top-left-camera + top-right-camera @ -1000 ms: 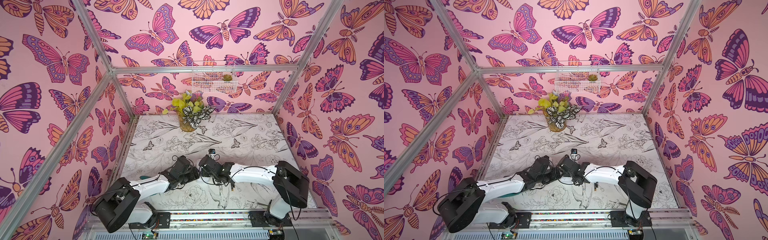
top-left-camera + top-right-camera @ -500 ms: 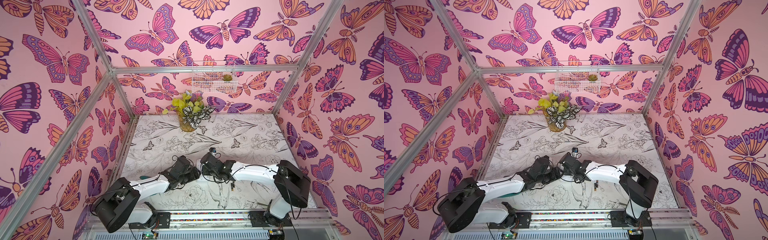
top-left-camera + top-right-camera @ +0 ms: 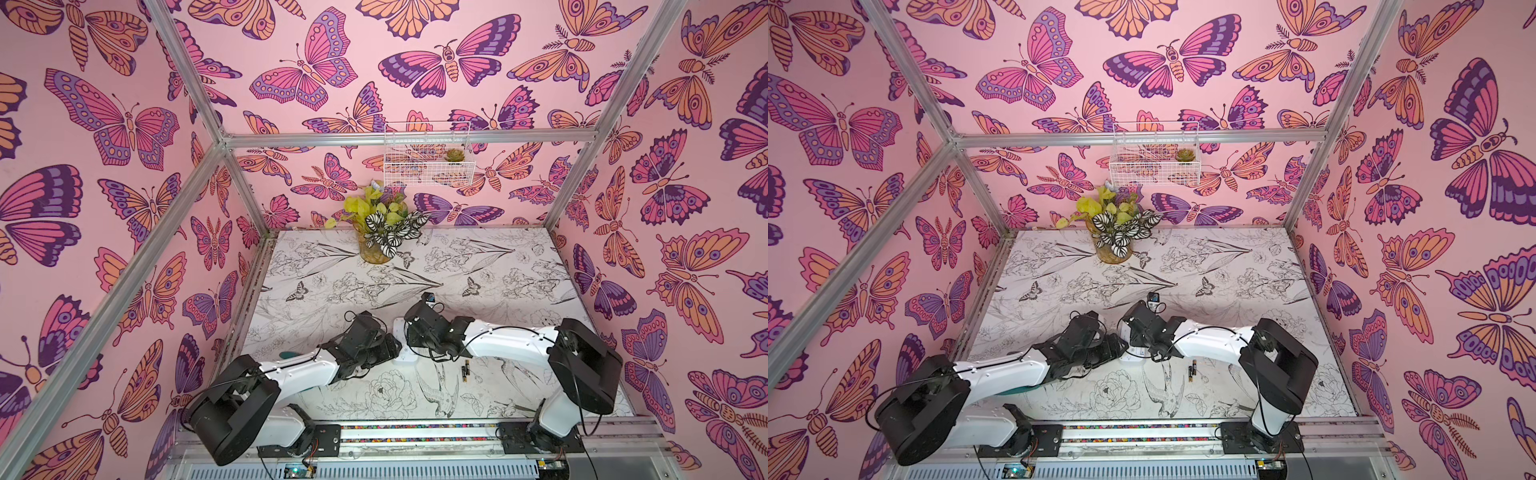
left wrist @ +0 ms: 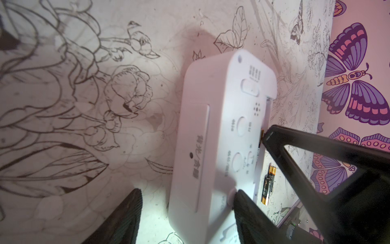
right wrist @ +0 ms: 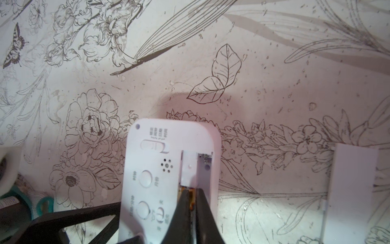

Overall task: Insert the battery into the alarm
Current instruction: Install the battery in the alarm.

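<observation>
Right, the alarm (image 4: 221, 137) lies face down on the table (image 5: 253, 63), back up, between your two arms. Its bay (image 5: 202, 166) is uncovered along one long side.

Treat the alarm as light. It's a hard, smooth plastic shell, and I'd expect it to skate the moment you push a cell against the spring. Brace it at the short end or across the long edges, off the buttons (image 5: 146, 178). Go easy on the squeeze, since the screen is presumably underneath.

Right claw (image 5: 191, 191): the fingers are nearly together, pinched on the battery (image 5: 191, 199), with only a gold sliver showing between them. The tips are down in the near end of the bay. The far end is bare, with the contacts (image 5: 205, 157) in view. That battery looks small, round and slick, so it may swivel in the pinch. Lay it flat, don't jab.

Left claw (image 4: 186, 191): it's wide apart, straddling the alarm's short end. One finger (image 4: 244, 209) lies against the back corner. The other (image 4: 128, 215) stands clear of the side, with table showing in the gap. So it fences the alarm in and doesn't clamp it.

Two spare cells (image 4: 267, 186) lie on the table just beside the alarm.
</observation>
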Robot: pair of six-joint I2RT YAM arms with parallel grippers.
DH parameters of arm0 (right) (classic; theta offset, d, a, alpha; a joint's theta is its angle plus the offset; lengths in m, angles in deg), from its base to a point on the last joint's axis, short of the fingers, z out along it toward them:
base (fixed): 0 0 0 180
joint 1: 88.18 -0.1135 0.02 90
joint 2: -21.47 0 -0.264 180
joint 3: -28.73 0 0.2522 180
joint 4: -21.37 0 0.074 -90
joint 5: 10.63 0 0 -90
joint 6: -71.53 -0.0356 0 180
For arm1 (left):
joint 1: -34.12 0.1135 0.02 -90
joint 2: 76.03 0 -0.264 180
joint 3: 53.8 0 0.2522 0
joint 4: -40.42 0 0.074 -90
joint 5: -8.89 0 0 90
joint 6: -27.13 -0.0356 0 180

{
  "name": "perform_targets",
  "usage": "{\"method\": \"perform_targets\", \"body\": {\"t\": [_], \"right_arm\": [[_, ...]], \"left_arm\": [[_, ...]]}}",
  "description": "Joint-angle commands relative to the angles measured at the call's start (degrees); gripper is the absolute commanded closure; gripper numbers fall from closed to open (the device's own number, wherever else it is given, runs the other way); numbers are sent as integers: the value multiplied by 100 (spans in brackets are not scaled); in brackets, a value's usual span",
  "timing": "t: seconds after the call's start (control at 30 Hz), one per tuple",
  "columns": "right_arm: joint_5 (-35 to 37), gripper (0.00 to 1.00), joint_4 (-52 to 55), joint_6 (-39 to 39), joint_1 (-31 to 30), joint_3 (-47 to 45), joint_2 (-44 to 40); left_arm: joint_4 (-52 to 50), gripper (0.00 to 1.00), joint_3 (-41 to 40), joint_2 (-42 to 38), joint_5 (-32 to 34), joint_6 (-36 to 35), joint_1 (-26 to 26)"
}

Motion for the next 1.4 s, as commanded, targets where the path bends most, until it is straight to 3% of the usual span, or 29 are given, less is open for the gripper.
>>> {"method": "perform_targets", "body": {"t": [0.0, 0.4, 0.9, 1.13, 1.37], "right_arm": [[-147, 89, -83, -11, 39, 69, 137], [-239, 96, 108, -193, 27, -137, 309], [-242, 96, 498, -569, -324, -550, 217], [-45, 93, 567, -409, -325, -284, 0], [339, 84, 934, 176, -316, 104, -766]], "left_arm": [[-184, 30, -52, 100, 53, -29, 24], [-166, 30, -44, 145, 39, -41, 19], [-121, 30, -17, 257, 18, -11, 24], [-121, 29, -61, 200, 19, 14, 24], [-155, 29, -78, 19, 48, 3, 24]]}}
